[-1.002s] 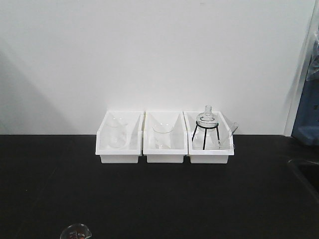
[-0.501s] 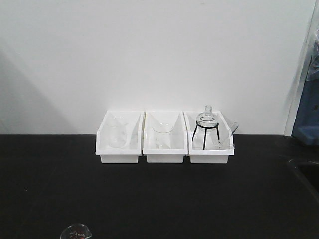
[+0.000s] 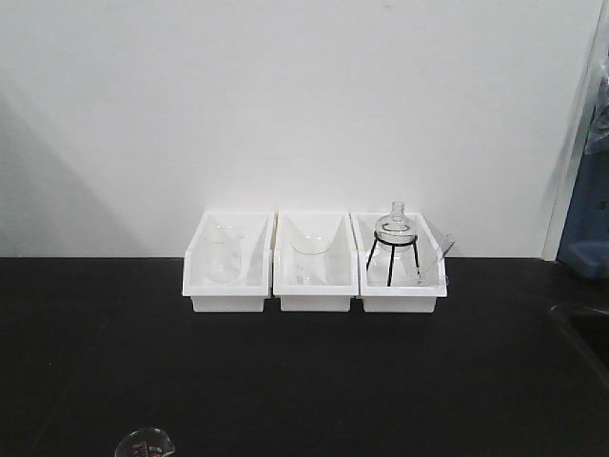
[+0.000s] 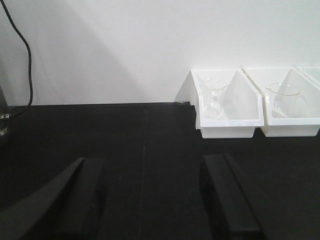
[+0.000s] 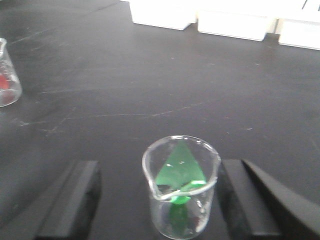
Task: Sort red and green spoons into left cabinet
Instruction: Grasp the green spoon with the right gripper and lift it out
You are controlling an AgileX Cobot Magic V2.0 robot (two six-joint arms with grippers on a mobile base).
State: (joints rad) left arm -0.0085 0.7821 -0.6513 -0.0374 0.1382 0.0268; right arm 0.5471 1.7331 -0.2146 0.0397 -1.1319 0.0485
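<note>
While your right fingers (image 5: 75, 200) stand spread on either side of a glass beaker (image 5: 182, 220) without clamping it, the green spoon (image 5: 180, 172) sits inside that beaker on the black surface (image 5: 150, 75). A second beaker (image 5: 6, 75) at the left edge holds a red thing (image 5: 3, 82), too cropped to identify. Your left fingers (image 4: 227, 200) hang open above the surface, near three white bins (image 3: 314, 262) of glassware

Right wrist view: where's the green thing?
The green piece sits bottom centre inside a clear beaker on the black table, between the fingers of the open right gripper; another beaker stands far left.
</note>
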